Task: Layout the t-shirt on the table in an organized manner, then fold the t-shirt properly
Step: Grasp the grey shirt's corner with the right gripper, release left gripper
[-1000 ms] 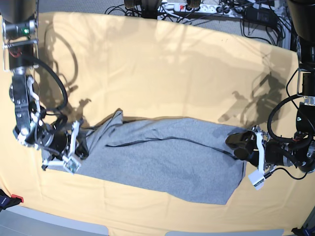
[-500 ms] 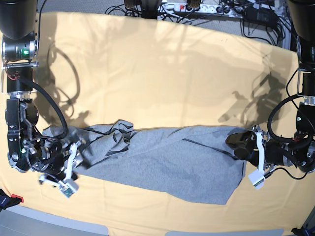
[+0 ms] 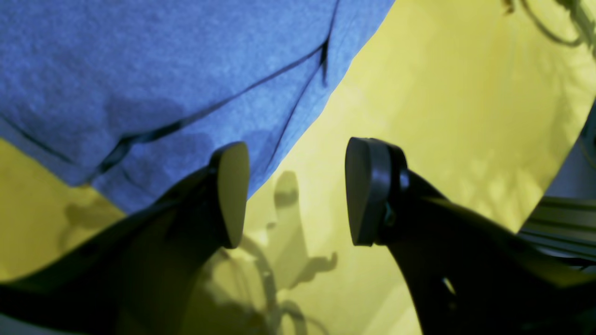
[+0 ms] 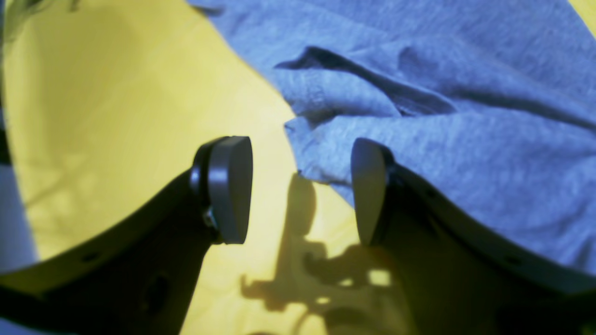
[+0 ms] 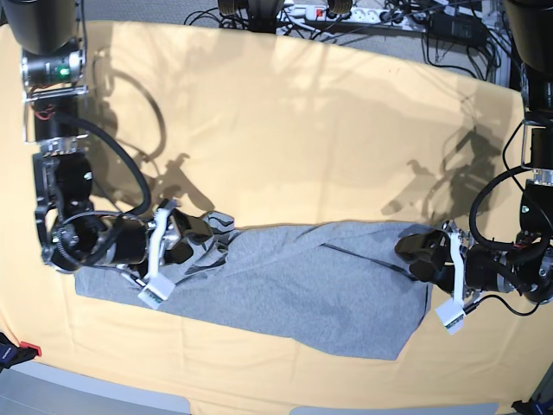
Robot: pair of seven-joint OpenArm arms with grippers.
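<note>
While both grippers gape empty, the t-shirt (image 5: 285,281) sprawls on the yellow table (image 5: 285,130) below cables (image 5: 380,22).

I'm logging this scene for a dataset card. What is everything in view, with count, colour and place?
t-shirt: one, grey, spread across the near half of the table, bunched at its left end in the base view.
table: one, pale yellow-orange cloth, fills the view.
cables: several, black, with a white power strip, beyond the far edge.
red item: one, near left corner, too small to identify.
right gripper: black, jaws open, over the shirt's bunched end.
left gripper: black, jaws open, at the shirt's other end.
</note>
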